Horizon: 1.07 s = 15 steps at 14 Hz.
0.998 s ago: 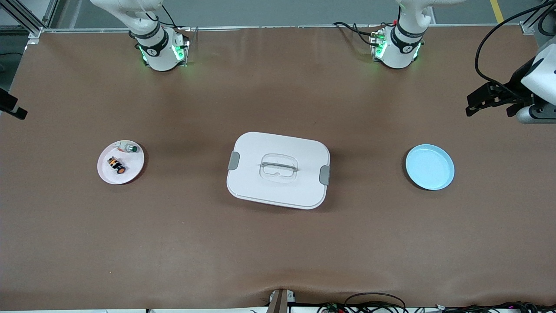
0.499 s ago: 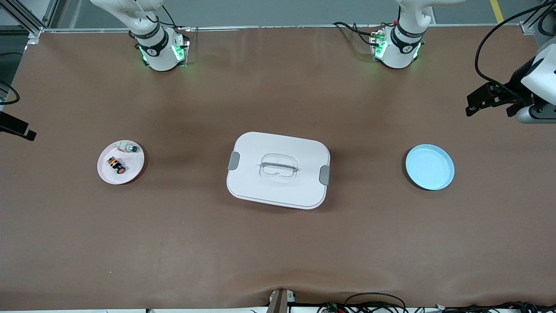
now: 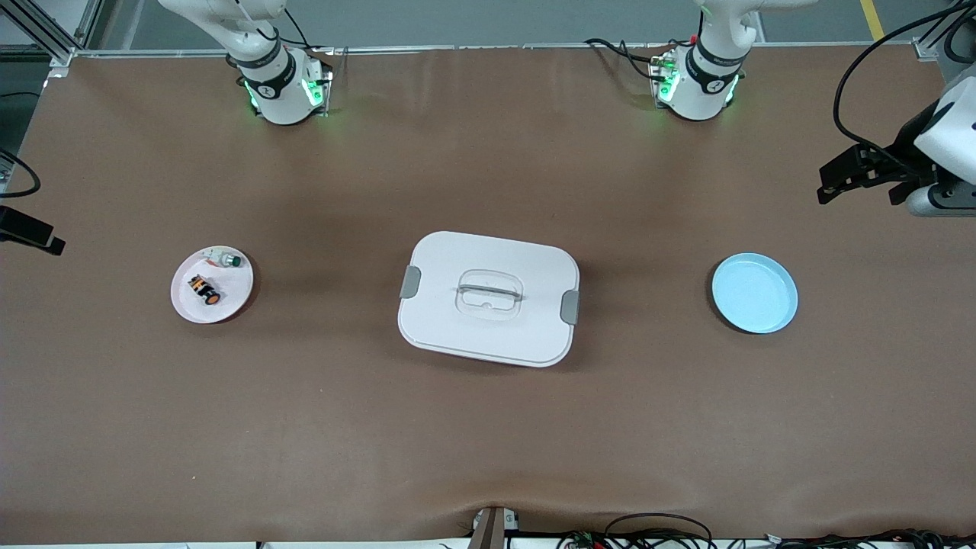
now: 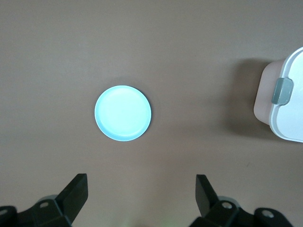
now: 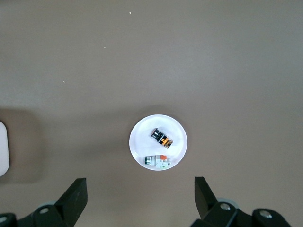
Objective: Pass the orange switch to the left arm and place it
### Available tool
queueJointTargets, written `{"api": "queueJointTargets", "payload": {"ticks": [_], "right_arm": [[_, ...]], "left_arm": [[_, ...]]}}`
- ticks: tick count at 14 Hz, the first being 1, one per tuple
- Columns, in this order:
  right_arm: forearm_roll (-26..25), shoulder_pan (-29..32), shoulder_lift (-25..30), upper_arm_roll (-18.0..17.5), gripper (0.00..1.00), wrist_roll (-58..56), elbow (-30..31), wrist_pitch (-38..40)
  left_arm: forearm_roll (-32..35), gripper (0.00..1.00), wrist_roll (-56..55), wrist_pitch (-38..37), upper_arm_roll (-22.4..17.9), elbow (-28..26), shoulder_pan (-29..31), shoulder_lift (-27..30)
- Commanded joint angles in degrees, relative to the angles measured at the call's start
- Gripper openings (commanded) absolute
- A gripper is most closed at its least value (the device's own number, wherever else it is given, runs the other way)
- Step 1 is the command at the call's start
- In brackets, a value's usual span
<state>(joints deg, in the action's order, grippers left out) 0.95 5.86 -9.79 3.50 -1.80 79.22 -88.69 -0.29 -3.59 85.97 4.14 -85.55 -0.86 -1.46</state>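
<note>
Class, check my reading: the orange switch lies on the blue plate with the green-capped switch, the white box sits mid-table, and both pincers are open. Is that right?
One detail is wrong. The orange switch and the green-capped switch lie on the white plate, as the front and right wrist views show. The blue plate holds nothing. The rest stands.

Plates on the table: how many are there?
2. A white plate holding two small switches lies toward the right arm's end; an empty blue plate lies toward the left arm's end. The box sits between them.
</note>
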Motion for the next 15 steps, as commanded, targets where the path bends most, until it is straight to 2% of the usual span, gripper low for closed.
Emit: {"api": "queueJointTargets", "payload": {"ticks": [1,3,10,15], "right_arm": [[-1.0,0.6,-0.8,-0.4,1.00,0.0,-0.3,-0.5],[-0.1,1.2,-5.2,-0.3,1.00,0.0,-0.3,-1.9],[-0.9,3.3,-5.9,-0.3,1.00,1.1,1.3,-2.5],[0.3,5.2,-5.2,-0.4,1.00,16.0,9.2,-6.4]], "left_arm": [[0.0,1.00,0.1,0.0,-0.2,0.3,-0.4,0.2],[0.0,1.00,0.1,0.0,-0.2,0.3,-0.3,0.2],[0.1,1.00,0.1,0.0,-0.2,0.3,-0.2,0.1],[0.1,1.00,0.1,0.0,-0.2,0.3,-0.1,0.1]]}}
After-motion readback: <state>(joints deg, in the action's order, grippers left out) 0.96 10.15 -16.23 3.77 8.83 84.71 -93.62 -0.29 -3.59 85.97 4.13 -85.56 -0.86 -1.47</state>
